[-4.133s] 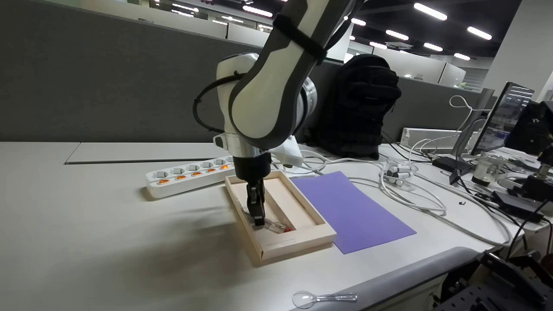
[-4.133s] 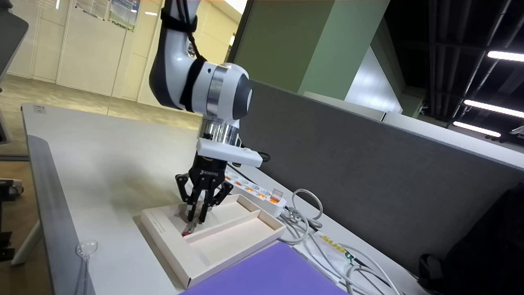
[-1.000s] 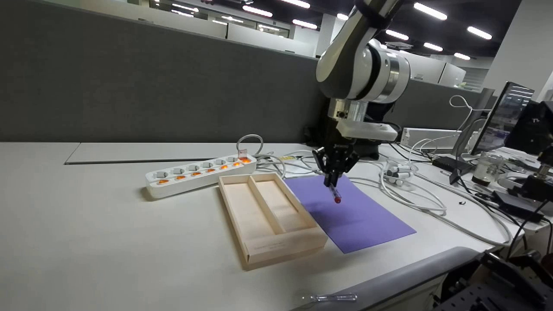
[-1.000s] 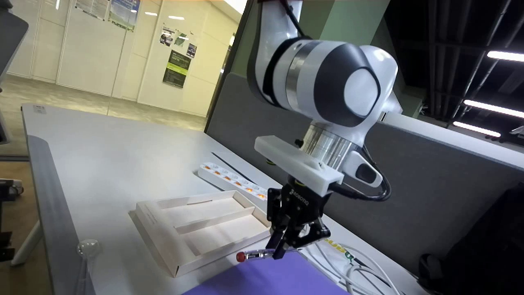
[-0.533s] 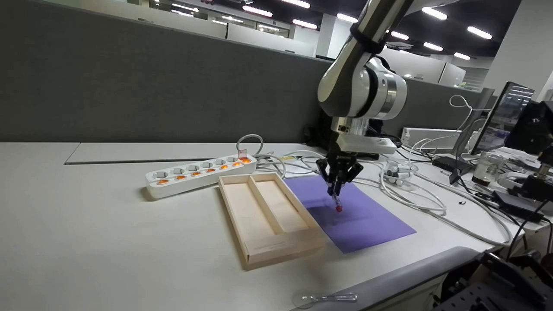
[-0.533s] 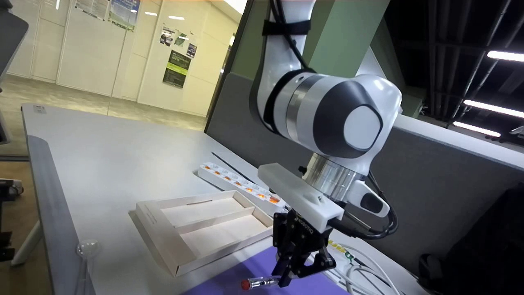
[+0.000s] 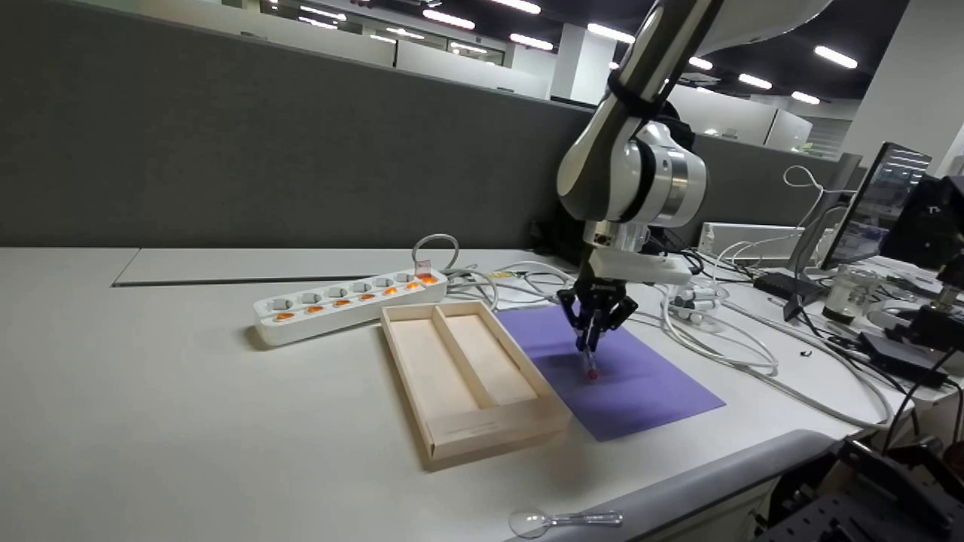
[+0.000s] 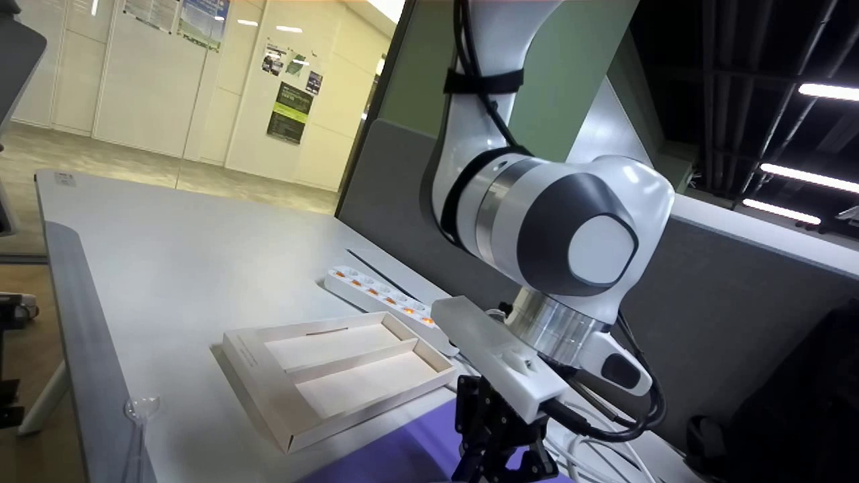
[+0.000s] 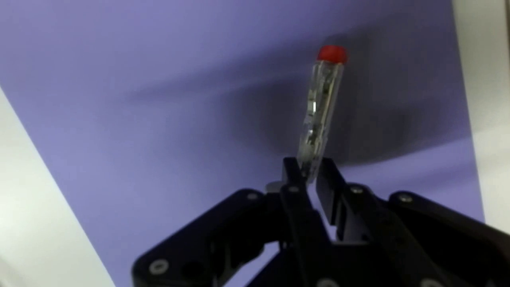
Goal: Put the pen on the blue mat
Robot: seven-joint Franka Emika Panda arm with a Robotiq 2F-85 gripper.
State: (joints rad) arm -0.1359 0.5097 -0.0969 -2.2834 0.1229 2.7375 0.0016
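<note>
The pen (image 7: pixel 591 366) is a slender clear stick with a red end. In the wrist view the pen (image 9: pixel 320 107) sticks out from between the fingertips, red end away from the gripper. My gripper (image 7: pixel 587 345) is shut on it, and the fingertips also show in the wrist view (image 9: pixel 308 171). The gripper is over the blue mat (image 7: pixel 655 384), a flat violet sheet, also in the wrist view (image 9: pixel 159 135). In an exterior view the mat (image 8: pixel 402 451) is partly cut off, and the fingertips and pen fall below the frame. Whether the pen touches the mat I cannot tell.
A pale wooden tray (image 7: pixel 493 425) with two compartments lies beside the mat. A white power strip (image 7: pixel 339 309) stands behind it. White cables (image 7: pixel 708 350) run along the mat's far side. A clear spoon (image 7: pixel 565 519) lies at the table's front edge.
About four seconds ago the gripper was in the wooden tray at the pen. It has since carried the pen over the mat. Over the last second it has moved down towards the mat.
</note>
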